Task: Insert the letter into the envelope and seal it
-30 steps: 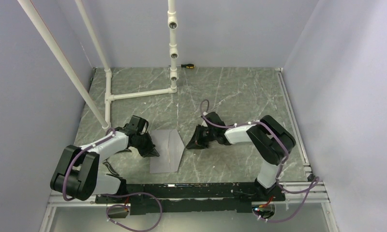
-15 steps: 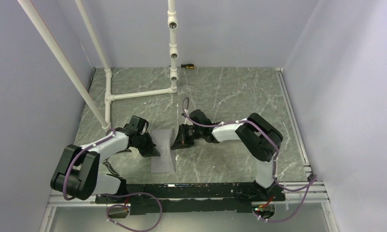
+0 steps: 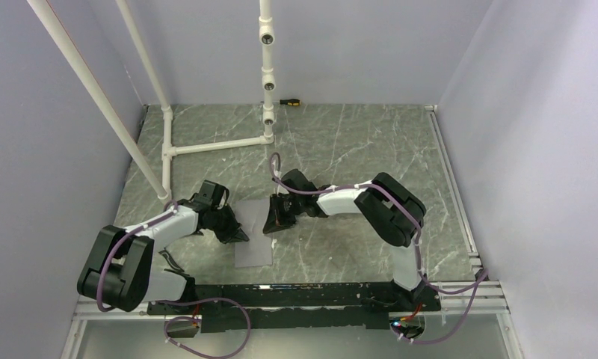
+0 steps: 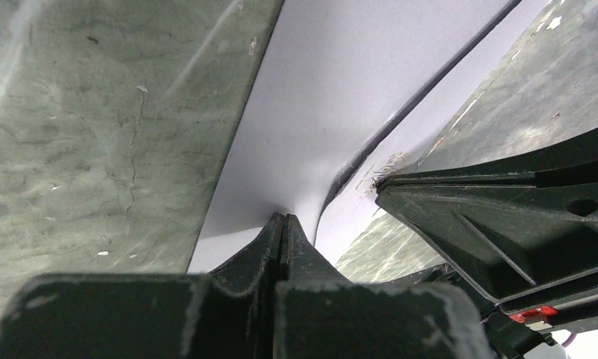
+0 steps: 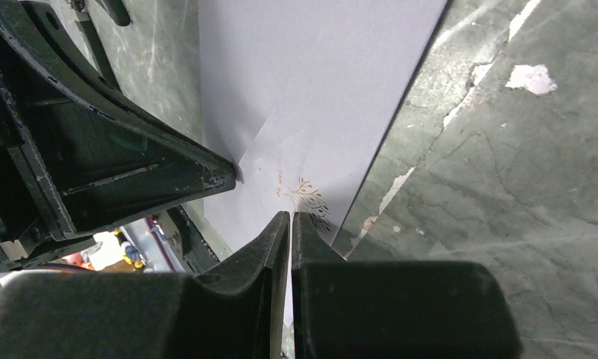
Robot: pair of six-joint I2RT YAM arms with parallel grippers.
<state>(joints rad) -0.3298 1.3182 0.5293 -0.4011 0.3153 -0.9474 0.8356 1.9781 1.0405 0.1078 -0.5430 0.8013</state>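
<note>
The light grey envelope (image 3: 251, 243) lies flat on the marble table between both grippers. Its triangular flap (image 5: 300, 191), with a small tree print at the tip, is folded over onto the body. My left gripper (image 3: 241, 235) is shut, and its tips (image 4: 283, 218) rest on the envelope's body, in from its left edge (image 4: 333, 97). My right gripper (image 3: 269, 226) is shut, and its tips (image 5: 290, 217) are down at the flap's tip on the envelope's right side. Each gripper shows in the other's wrist view: the right gripper (image 4: 505, 217) and the left gripper (image 5: 109, 172). The tan-orange letter is out of view.
A white pipe frame (image 3: 214, 144) lies on the table at the back left, with upright pipes (image 3: 265, 67) rising from it. A small screwdriver (image 3: 290, 101) lies at the back wall. Purple walls close in the table on three sides.
My right gripper has moved left, carrying the flap from lying open on the right up and over onto the envelope body. My left gripper has stayed in place on the left part of the body.
</note>
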